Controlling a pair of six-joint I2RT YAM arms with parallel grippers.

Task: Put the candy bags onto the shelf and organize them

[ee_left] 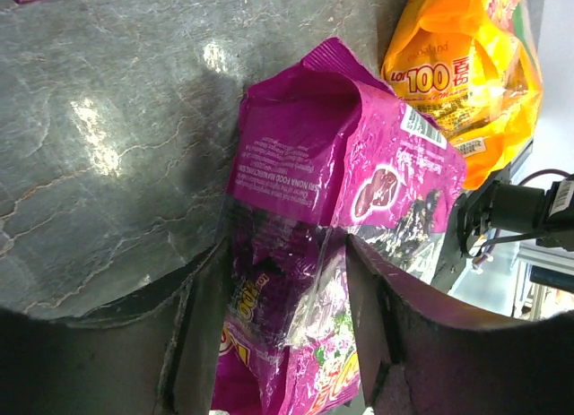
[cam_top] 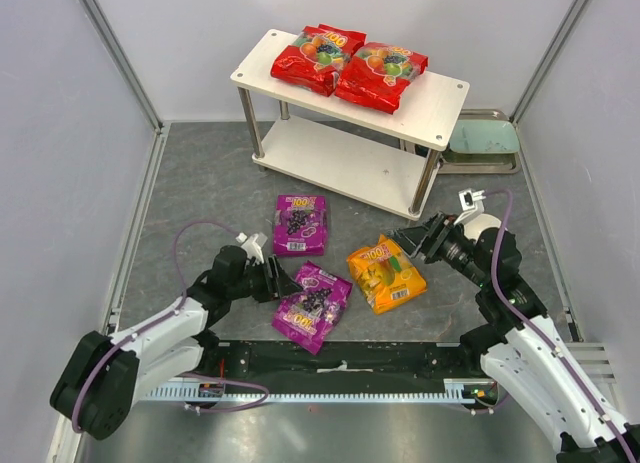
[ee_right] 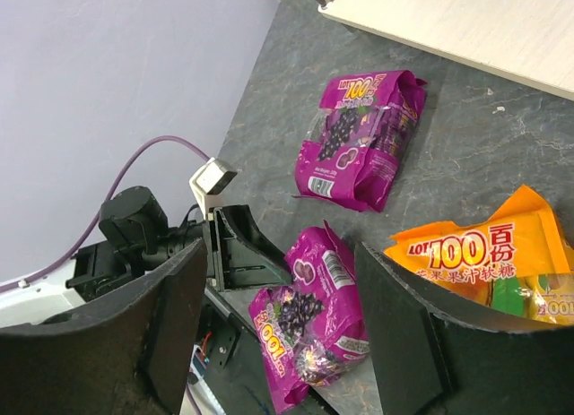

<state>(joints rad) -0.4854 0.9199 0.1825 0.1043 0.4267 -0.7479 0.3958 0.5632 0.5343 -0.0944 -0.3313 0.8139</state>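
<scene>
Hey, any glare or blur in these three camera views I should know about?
Top external: sharp, evenly lit, slight sheen on the red bags. Left wrist: two glare patches on the table; left pincer dark and blurred, purple bag sharp. Right wrist: right pincer dark and out of focus, orange bag beyond it sharp.

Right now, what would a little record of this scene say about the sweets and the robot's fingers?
Shelf top: three glossy red plastic candy bags on the cream-white two-tier shelf
Grey table: nearer purple candy bag, farther purple candy bag, orange candy bag
Left fingers: open, straddling the nearer purple candy bag
Right fingers: open, beside the orange candy bag
</scene>
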